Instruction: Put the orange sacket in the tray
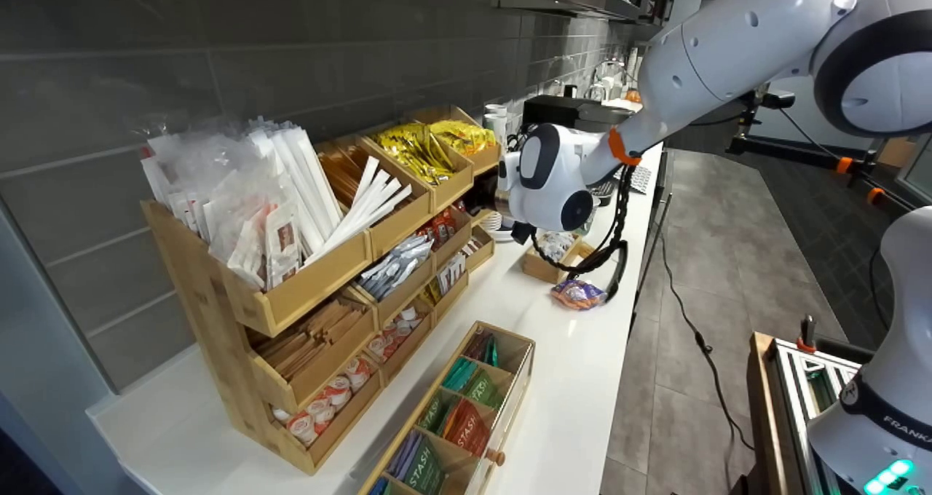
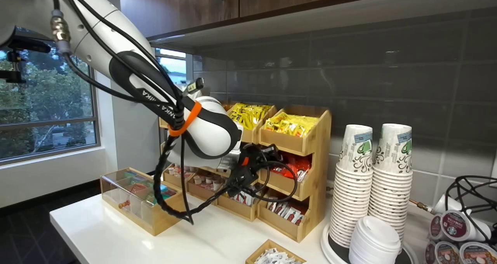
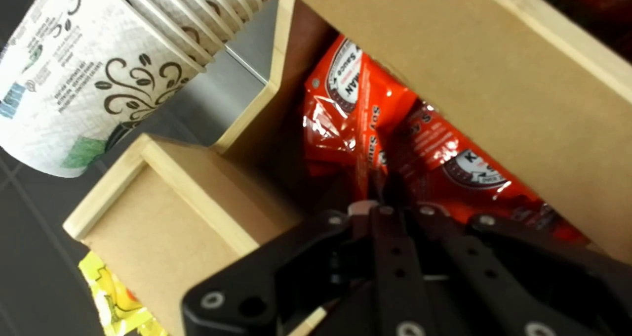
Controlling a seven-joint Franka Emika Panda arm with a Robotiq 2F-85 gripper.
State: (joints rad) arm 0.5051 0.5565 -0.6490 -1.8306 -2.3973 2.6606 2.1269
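Orange-red sachets (image 3: 335, 118): soy sauce, lying in the wooden tray (image 3: 484, 79), close to my gripper (image 3: 405, 210).
Gripper: fingers stand near each other; the tips are in dark shadow, so I cannot tell if they touch or pinch a sachet.
Cups (image 2: 353, 196): two stacks beside the shelf (image 2: 320, 163).
Packet (image 1: 579, 295): purple and orange, on the counter (image 1: 510, 284).
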